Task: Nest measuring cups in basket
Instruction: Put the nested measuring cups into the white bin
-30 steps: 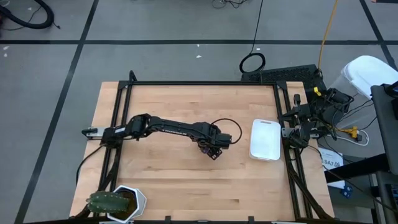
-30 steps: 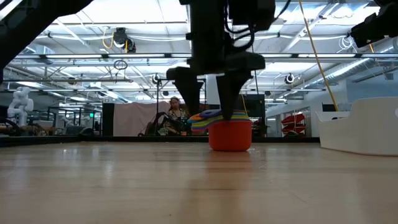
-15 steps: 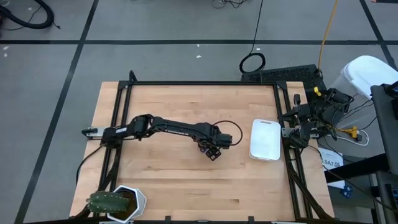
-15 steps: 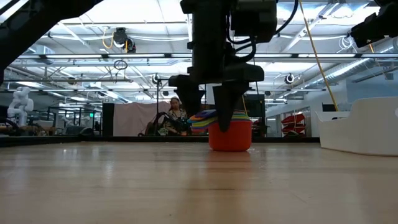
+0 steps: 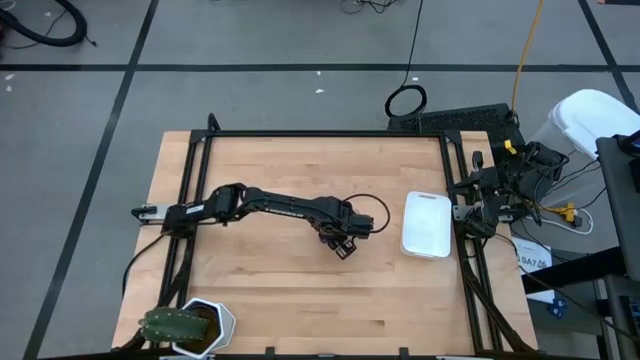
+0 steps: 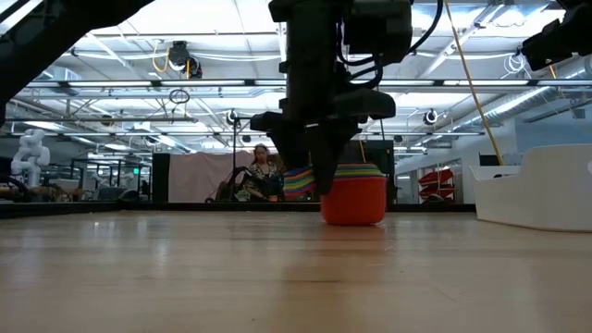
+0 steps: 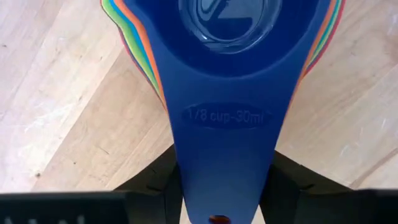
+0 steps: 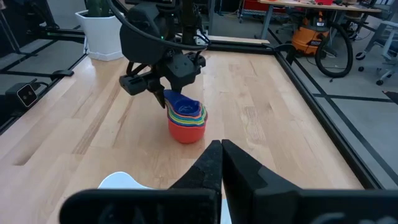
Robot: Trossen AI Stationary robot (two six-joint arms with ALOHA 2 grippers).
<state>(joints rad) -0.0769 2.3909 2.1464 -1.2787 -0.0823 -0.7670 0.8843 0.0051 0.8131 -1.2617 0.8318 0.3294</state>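
Left gripper (image 6: 319, 171) just narrowed from wide apart onto handles of measuring cups (image 8: 185, 122); nested stack shifted slightly toward basket (image 5: 426, 224), on table beside it. Lift likely next. Right gripper (image 8: 221, 163) together, waiting beyond basket.

text: "1/8 cup-30ml" | on: flat handle of the top blue measuring cup (image 7: 227, 118) | place: between the left gripper's fingers (image 7: 158, 180), just past their tips | other readable text: "SA7" on the white paper sign at the right
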